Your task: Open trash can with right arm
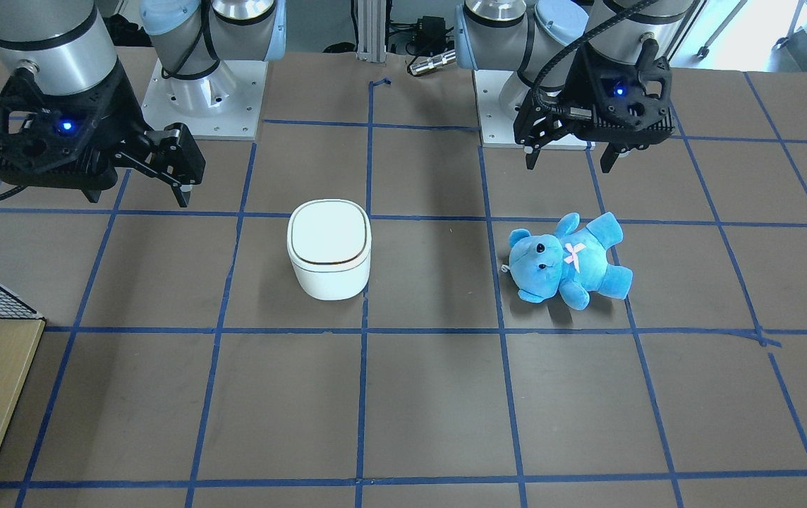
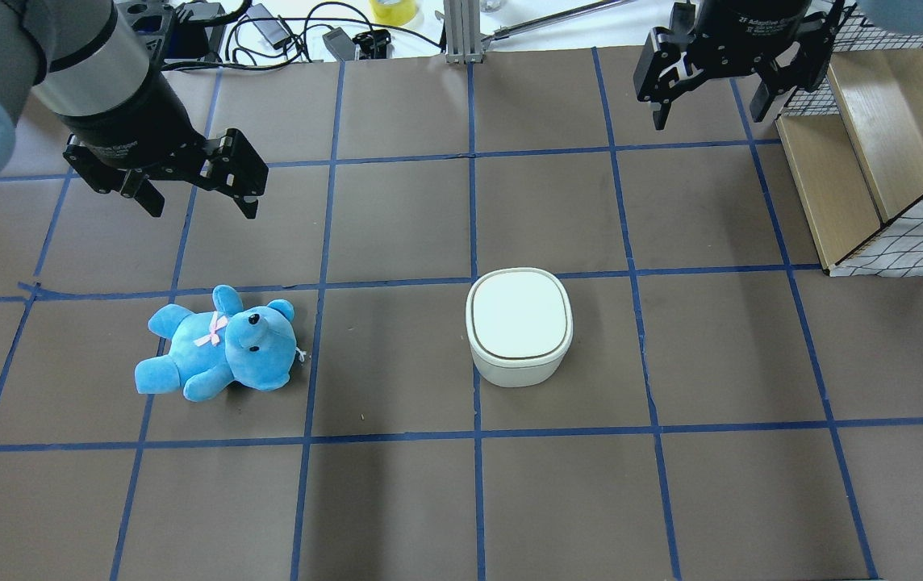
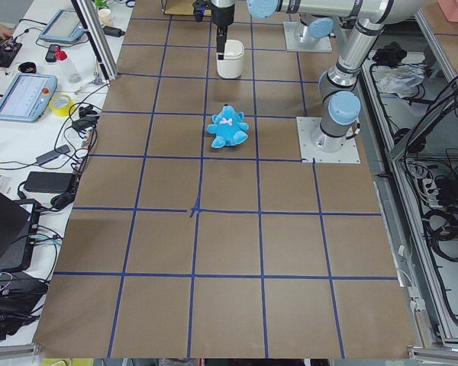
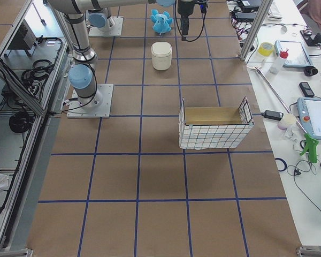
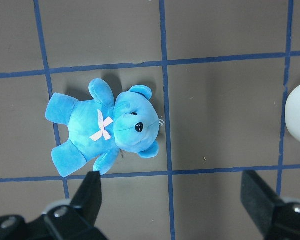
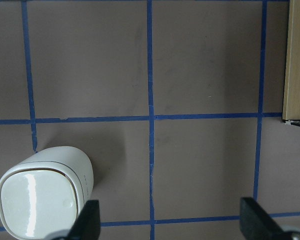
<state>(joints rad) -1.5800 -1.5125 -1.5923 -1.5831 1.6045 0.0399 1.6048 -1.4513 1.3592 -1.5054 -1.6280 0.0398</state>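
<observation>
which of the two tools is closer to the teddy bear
The left tool, open just beyond the blue bear. The right tool hangs on the other side, past the trash can, near the wooden box.

trash can: white, upright, closed | right arm: raised, well apart from it

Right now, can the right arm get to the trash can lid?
Probably yes: the right gripper hangs open above the table, apart from the trash can, with nothing between them; the teddy bear lies on the far side.
</observation>
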